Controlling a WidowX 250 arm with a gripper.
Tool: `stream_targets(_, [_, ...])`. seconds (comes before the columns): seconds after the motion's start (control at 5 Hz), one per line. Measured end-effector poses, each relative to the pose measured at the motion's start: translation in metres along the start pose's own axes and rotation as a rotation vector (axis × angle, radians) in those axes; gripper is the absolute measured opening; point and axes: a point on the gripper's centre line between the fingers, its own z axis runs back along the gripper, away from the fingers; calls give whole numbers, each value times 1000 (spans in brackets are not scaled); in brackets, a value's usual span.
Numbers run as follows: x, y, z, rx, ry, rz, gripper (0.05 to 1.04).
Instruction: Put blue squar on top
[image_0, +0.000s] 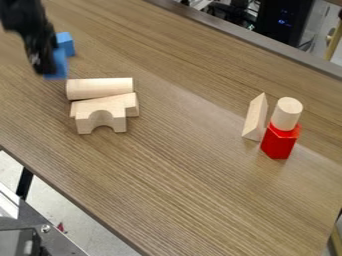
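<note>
The task names no stack, so my first risk is bringing the blue to the wrong one; I judge the likeliest is at the right, where an upright wooden cylinder (286, 114) stands on a red block (277, 143). That cylinder's top is small and round, so a square set down off its middle could tip, and a push sideways on contact could send the cylinder off the red block. A wooden wedge (255, 118) stands just beside it, tall and thin; coming in low from that side, I could knock it over. Nearer me, a wooden cylinder (100, 88) lies on its side by the arch block (101, 118) and might roll if brushed. Two blue pieces are close together at the upper left: a blue block (60, 69) right against my fingers (43, 64), and a second blue piece (65, 44) just behind it on the tabletop (180, 165). Either could be the square meant, and a careless swing could bump one with the other. My fingers are clamped on the nearer blue, holding it above the tabletop.
</note>
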Motion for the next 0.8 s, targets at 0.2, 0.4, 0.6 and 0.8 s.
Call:
stream_targets(0.2, [-26, 7, 43, 10, 52, -54, 570])
stream_targets(0.4, [-57, 19, 69, 38, 48, -149, 570])
stream_targets(0.6, [-93, 31, 73, 64, -8, -317, 570])
stream_targets(0.8, [-123, 43, 69, 39, -73, -477, 569])
